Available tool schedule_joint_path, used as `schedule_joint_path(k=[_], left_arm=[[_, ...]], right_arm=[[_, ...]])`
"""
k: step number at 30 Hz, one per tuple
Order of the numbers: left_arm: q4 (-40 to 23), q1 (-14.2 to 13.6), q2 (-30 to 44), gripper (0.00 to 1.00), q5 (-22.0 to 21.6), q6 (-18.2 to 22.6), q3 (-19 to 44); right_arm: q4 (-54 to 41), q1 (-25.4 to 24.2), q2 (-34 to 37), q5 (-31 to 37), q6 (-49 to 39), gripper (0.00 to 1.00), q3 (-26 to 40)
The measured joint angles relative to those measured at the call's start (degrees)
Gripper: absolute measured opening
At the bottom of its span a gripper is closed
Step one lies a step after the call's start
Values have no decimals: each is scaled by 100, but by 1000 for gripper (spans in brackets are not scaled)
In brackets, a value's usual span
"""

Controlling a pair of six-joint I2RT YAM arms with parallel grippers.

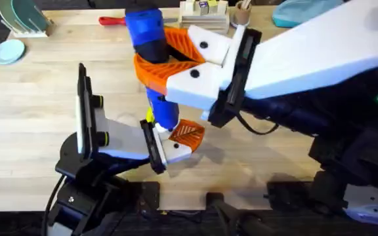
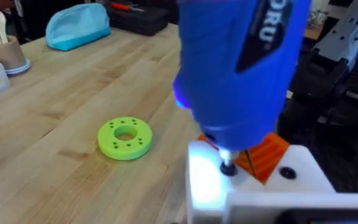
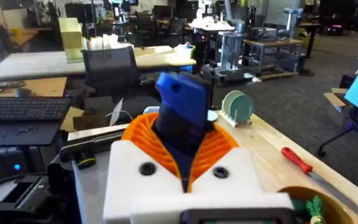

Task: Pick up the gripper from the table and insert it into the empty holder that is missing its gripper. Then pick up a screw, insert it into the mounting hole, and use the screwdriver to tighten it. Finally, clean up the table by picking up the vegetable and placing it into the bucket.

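A: Overhead view: the right tool point(image 1: 166, 62) is clamped on the thick bright-blue electric screwdriver point(image 1: 151, 49), whose long axis stands near upright, bit pointing down.

B: Onto what?

A: Left wrist view shows the short metal bit point(image 2: 227, 167) touching the cream-white plastic finger point(image 2: 253, 186), which bears the orange ribbed wedge point(image 2: 265, 154). That finger is the left tool's own.

B: Surroundings?

A: Pale wooden surface point(image 2: 61, 93), flat green disc with holes point(image 2: 125, 137), red-handled knife; office room behind.

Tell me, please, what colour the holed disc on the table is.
Bright green disc; clearest in the left wrist view.
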Motion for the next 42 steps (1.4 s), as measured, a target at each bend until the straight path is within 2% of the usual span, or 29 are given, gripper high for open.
schedule_joint_path(k=[9,13,18,21,24,28,32,38,42], left_arm=[[0,2,0,7,10,2,0],[0,2,0,7,10,2,0],[0,1,1,7,10,2,0],[0,1,0,7,10,2,0],[0,2,0,7,10,2,0],[0,2,0,7,10,3,0],[0,0,0,7,10,2,0],[0,0,0,7,10,2,0],[0,2,0,7,10,2,0]], right_arm=[[69,0,0,-2,0,16,0],[518,0,-36,0,-2,16,-2],[674,-100,-524,47,-86,16,-2],[322,-298,-733,261,-407,16,2],[-481,-589,-704,789,-1128,16,2],[-1441,-1167,-213,1898,-2568,16,2],[-1557,-1976,623,2966,-4029,16,0],[-1544,-3176,1956,3681,-5511,16,0],[-1541,-3664,2788,3854,-6095,16,0]])
